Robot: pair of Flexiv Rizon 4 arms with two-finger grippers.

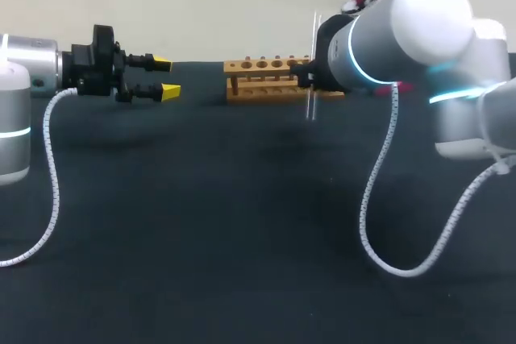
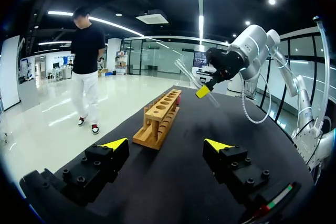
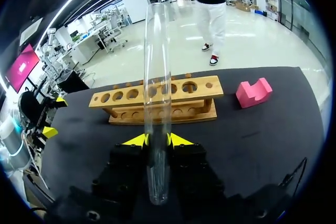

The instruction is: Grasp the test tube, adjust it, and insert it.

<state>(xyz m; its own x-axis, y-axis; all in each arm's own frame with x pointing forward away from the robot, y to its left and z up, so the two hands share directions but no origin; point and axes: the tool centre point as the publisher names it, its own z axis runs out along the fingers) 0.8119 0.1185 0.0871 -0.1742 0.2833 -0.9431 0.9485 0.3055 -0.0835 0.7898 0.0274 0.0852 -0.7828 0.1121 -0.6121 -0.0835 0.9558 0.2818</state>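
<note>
The pink notched block (image 3: 254, 92) is shown plainly only in the right wrist view. It lies on the black desk (image 3: 247, 145) just to the right of the wooden rack with a row of round holes (image 3: 181, 100). In the head view it is reduced to a reddish sliver behind the right arm.

In that same wrist view the fingers of the right gripper (image 3: 159, 140) are seen pressed from both sides against the clear glass test tube (image 3: 157, 66), which is pinched near one end. In the head view those fingers are partly hidden by the arm's own wrist. There the tube is made out, as a thin, nearly upright line at the rack's right end, on its near side.

That the tube is held in the air above the desk, and somewhat tilted, is shown only from the left wrist view. The rack's two tiers are also seen there.

The left gripper (image 1: 165, 77) is seen at the left of the desk, well apart from the rack and pointed towards it, with its fingers spread wide.

The tube is colourless, straight-walled and transparent, and the rack's holes are seen through it. Its rounded end lies on the wrist side of the fingers, and most of its length extends beyond them.
</note>
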